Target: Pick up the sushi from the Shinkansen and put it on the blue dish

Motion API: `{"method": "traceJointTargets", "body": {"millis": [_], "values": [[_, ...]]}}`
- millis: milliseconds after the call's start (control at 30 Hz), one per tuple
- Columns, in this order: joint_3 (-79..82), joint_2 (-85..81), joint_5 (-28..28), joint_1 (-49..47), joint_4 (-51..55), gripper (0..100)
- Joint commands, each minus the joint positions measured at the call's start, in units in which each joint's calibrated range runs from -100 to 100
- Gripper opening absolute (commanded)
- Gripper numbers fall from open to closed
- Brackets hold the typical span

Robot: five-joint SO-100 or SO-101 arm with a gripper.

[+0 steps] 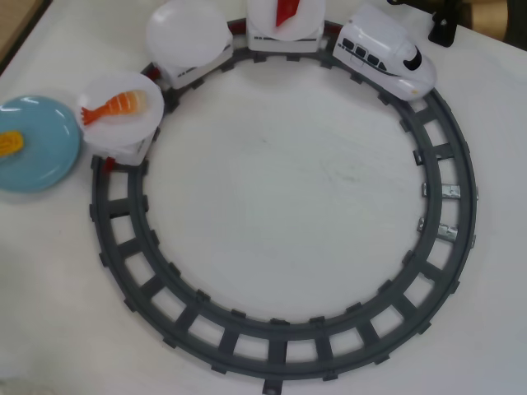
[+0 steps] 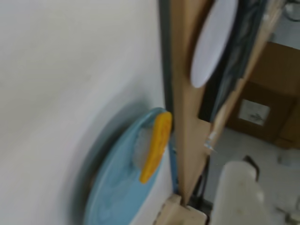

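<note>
The yellow sushi (image 1: pixel 10 143) lies on the blue dish (image 1: pixel 45 156) at the far left edge of the overhead view, partly cut off by the frame. The blurred wrist view shows the same sushi (image 2: pixel 155 145) resting on the blue dish (image 2: pixel 117 187) near the table edge. The white Shinkansen (image 1: pixel 387 51) stands on the grey track (image 1: pixel 272 337) at the upper right, pulling cars topped with white plates. No arm or gripper fingers show clearly in either view.
Behind the train, one white plate (image 1: pixel 123 127) carries an orange-white shrimp (image 1: pixel 115 105), another plate (image 1: pixel 188 31) is bare, and a third holds a red piece (image 1: pixel 286 11). A black object (image 1: pixel 445 25) sits at the top right. Wooden boards (image 2: pixel 183 93) and boxes lie beyond the table edge.
</note>
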Motion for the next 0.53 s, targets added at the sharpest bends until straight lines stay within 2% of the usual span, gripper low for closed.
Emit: {"method": "traceJointTargets", "body": {"millis": [0, 500], "values": [[2.5, -1.22, -0.14, 0.1, 0.38, 20], [0.79, -1.89, -0.14, 0.18, 0.97, 20]]}}
